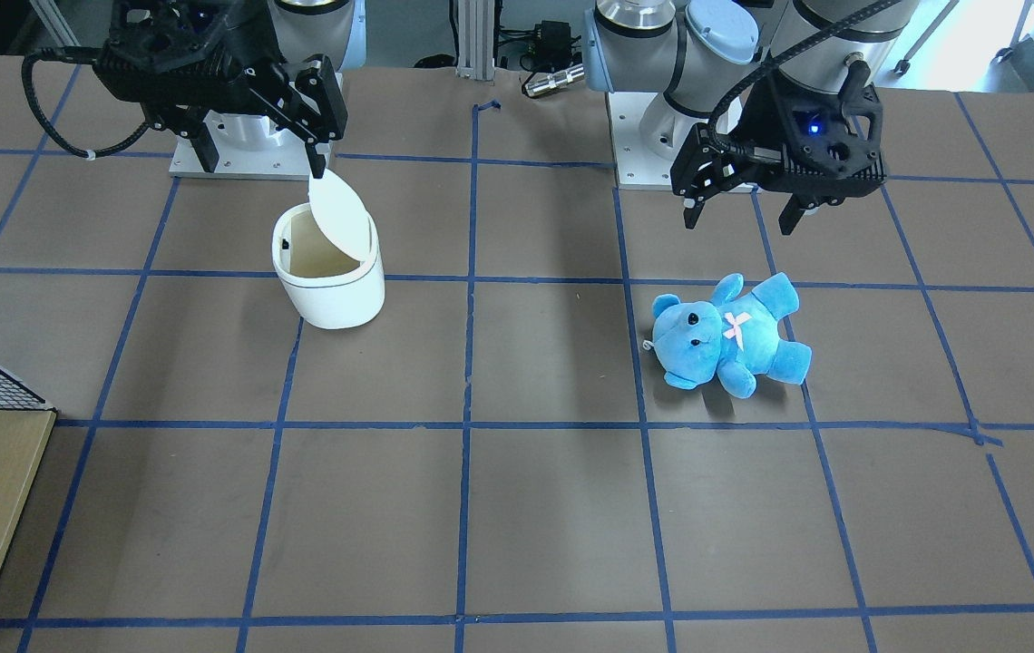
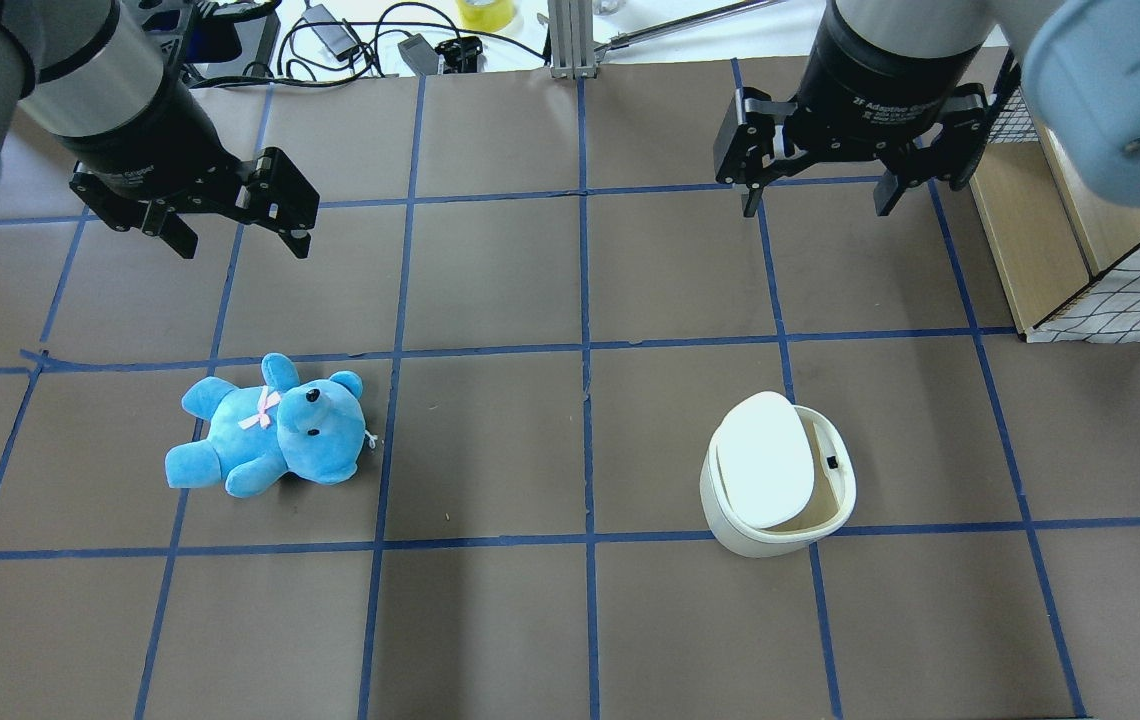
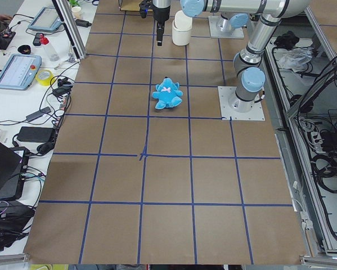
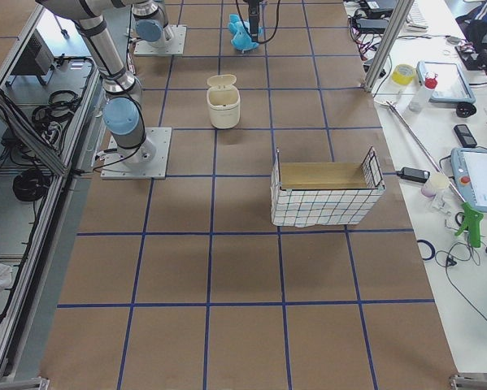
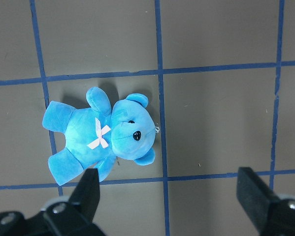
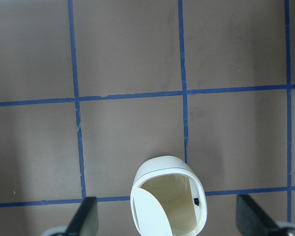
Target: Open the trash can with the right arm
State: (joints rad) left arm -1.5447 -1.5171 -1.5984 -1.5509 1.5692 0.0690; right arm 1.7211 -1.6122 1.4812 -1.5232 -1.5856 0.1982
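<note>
One small white trash can [image 2: 730,520] stands on the robot's right half of the table [image 2: 530,620], its swing lid [image 2: 765,460] tilted up. It looks light, stiff and smooth, likely to slide, so it is best nudged at the lid's edge. One right gripper [image 2: 818,203] hangs above it, jaws spread. One left gripper [image 2: 242,243], jaws also spread, hangs above one blue teddy [image 2: 265,440].

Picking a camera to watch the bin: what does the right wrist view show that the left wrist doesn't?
Only the right wrist view shows the trash can, lid swung open, beige inside visible. Only the left wrist view shows the blue teddy bear. Shared: the blue-taped table, while each view has only its own open end effector low in frame.
</note>
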